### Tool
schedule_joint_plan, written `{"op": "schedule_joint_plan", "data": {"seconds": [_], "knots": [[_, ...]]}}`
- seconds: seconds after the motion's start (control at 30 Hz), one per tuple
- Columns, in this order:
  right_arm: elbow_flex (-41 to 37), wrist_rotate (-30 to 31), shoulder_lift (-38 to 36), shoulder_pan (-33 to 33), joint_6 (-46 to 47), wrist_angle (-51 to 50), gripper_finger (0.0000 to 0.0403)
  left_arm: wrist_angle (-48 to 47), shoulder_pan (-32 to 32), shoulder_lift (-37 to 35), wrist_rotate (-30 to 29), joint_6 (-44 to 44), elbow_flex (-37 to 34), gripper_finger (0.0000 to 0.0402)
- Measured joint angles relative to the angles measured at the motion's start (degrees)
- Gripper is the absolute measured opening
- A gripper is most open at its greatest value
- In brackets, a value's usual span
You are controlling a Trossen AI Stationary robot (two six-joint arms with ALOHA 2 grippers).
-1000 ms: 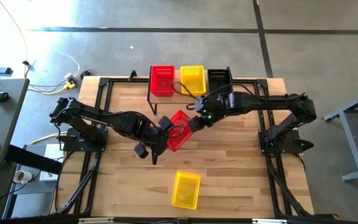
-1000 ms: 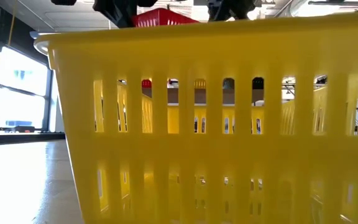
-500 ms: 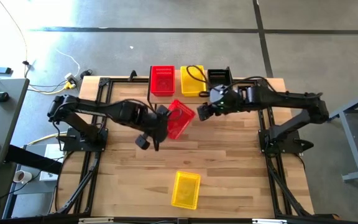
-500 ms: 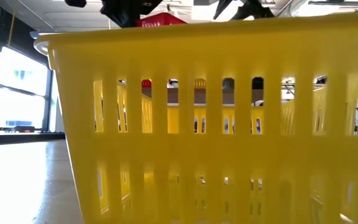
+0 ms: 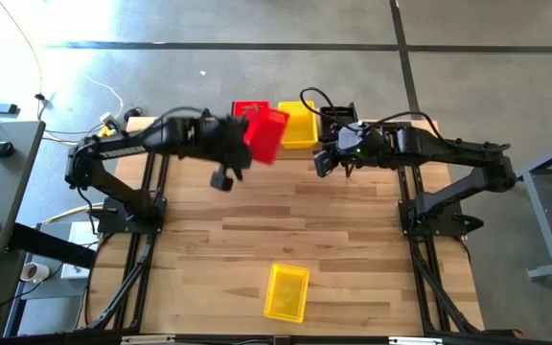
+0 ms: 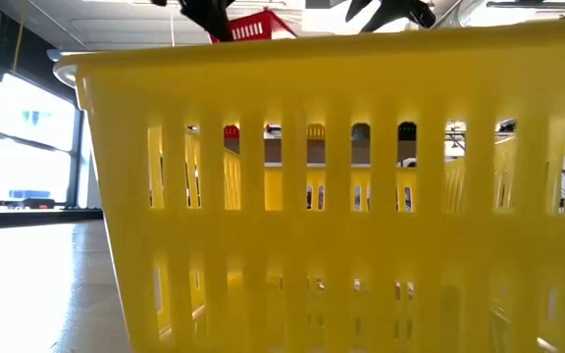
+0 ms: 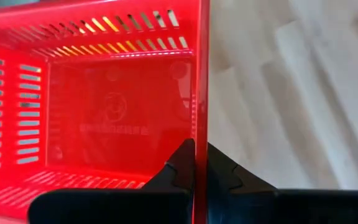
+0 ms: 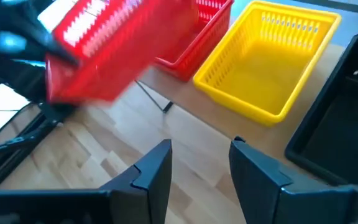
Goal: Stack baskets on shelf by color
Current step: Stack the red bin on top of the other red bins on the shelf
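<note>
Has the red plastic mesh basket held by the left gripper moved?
Yes. The held red basket moved from the table's middle toward the shelf's red basket.

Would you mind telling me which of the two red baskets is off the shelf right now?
The tilted red basket, held in the air by the left claw pinching its wall. The other red basket sits on the shelf beside the yellow one.

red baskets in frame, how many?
2. One red basket is carried, tilted, by the left gripper, clamped on its wall. The other red basket sits on the shelf, partly covered; nested ones may be hidden.
</note>
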Motion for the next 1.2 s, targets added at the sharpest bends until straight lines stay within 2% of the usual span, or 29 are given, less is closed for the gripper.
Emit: {"op": "schedule_joint_plan", "data": {"seconds": [0.2,0.33,0.47,0.63,0.83,1.0,1.2], "knots": [[0.0,0.02,0.0,-1.72,-2.44,0.0,0.0144,0.43,9.97,-0.29,1.45,0.88,3.76,0.0],[0.0,0.0,0.0,-3.59,-4.51,0.0,0.0144,0.47,16.08,-0.19,6.4,0.22,4.2,0.0],[0.0,-0.03,0.0,-5.81,-6.52,0.0,0.0144,0.32,19.64,0.91,10.45,-3.64,4.22,0.0],[0.0,-0.12,0.02,-8.46,-9.72,0.0,0.0144,0.28,19.13,2.6,11.27,-9.99,4.22,0.0],[0.0,-1.84,0.02,-11.53,-13.36,0.0,0.0144,-0.13,17.32,4.62,10.64,-10.59,4.22,0.0],[0.0,-5.06,0.02,-13.57,-15.64,-0.02,0.0144,-3.4,16.96,5.77,7.17,-12.03,4.2,0.0],[0.0,-5.25,0.02,-14.25,-16.98,-0.05,0.0144,-3.2,16.88,6.22,7.89,-12.09,4.22,0.0]]}}
